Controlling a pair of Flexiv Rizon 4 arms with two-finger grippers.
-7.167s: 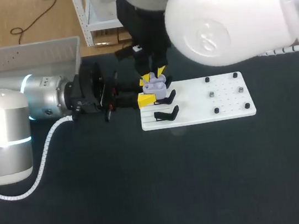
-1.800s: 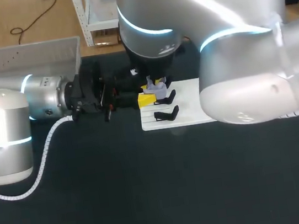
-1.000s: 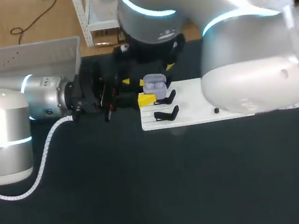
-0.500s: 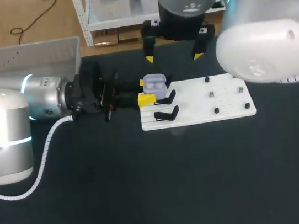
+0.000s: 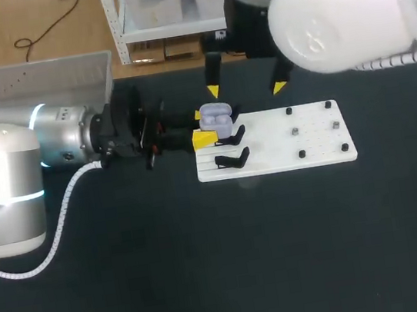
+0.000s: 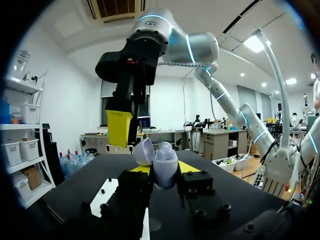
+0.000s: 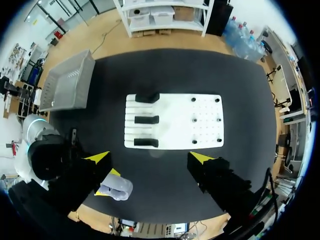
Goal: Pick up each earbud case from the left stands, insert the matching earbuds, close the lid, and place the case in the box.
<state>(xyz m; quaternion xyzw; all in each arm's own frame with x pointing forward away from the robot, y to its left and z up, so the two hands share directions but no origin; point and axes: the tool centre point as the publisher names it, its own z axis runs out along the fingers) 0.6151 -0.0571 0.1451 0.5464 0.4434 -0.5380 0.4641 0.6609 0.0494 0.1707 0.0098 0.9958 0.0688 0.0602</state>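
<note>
The left gripper [image 6: 164, 170] was clamped from both sides on the lower shell of the small lavender plastic earbud case [image 5: 216, 119], lid hinged open, held well above the black stands [image 5: 232, 159] at the white pegboard's [image 5: 320, 149] left end. The right gripper [image 5: 247, 88] hung beyond it, spread wide and empty. The case looked light, rigid and slick, so its flat sides below the hinge seemed the safest hold.

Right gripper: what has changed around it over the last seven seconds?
The right gripper pulled away from the earbud case toward the table's far side and is open. The left gripper stayed shut on the case; the white board did not move.
</note>
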